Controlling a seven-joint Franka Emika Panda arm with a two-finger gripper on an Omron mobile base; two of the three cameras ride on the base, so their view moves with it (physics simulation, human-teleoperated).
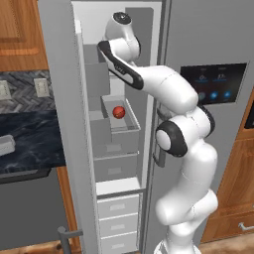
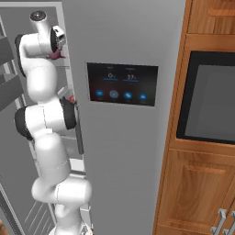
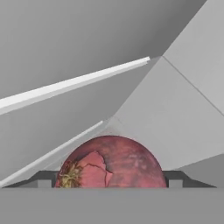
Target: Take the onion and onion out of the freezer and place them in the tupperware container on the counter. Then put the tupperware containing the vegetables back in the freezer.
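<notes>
Inspection from inside the freezer (image 1: 116, 74): my gripper (image 3: 109, 183) is reached into an upper compartment, and the maroon onion (image 3: 111, 162) sits squarely between my fingertips (image 3: 43, 180), one dark tip showing on each side of it. The jaws stand wide, flanking the onion's full width. Whether the pads are pressing on its skin or standing just clear of it, I cannot tell, so I do not log this as a secured hold.

The second, brighter red-orange onion (image 1: 118, 112) rests in a pale bin (image 1: 133, 119) lower in the same freezer, untouched and well apart from my hand.

On the counter (image 1: 30, 139) to the left, a pale object at the picture's edge is likely the tupperware container (image 1: 6, 145); too little of it shows to judge its contents.

Assessment: the task is at an early stage. Neither onion has left the freezer. Outstanding items, in my judgement: confirm the grip on the maroon onion, carry it to the container, retrieve the second onion, then return the loaded container to the freezer.
</notes>
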